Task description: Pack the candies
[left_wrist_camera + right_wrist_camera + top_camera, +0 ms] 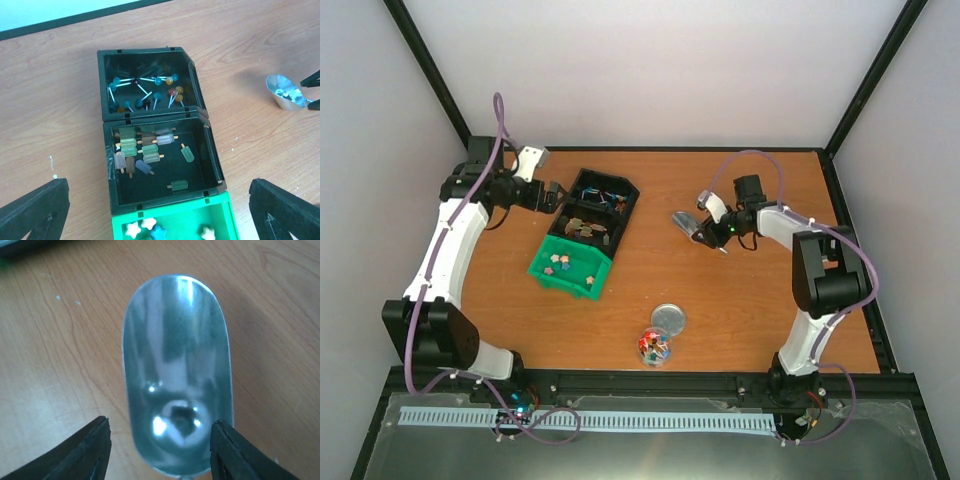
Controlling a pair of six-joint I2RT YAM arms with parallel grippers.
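Observation:
Several small star candies lie in a green bin in front of the black tray; they also show in the left wrist view. A clear jar holds mixed-colour pieces, and its round silver lid lies beside it. My left gripper is open and empty above the black tray's left side, jaws spread wide. My right gripper is open and straddles the rear of an empty silver scoop. A gap shows at the left finger. The scoop is right of the tray.
The black tray has two compartments: lollipops on sticks at the far end and small ice-lolly pieces at the near end. Black frame posts and grey walls close in the wooden table.

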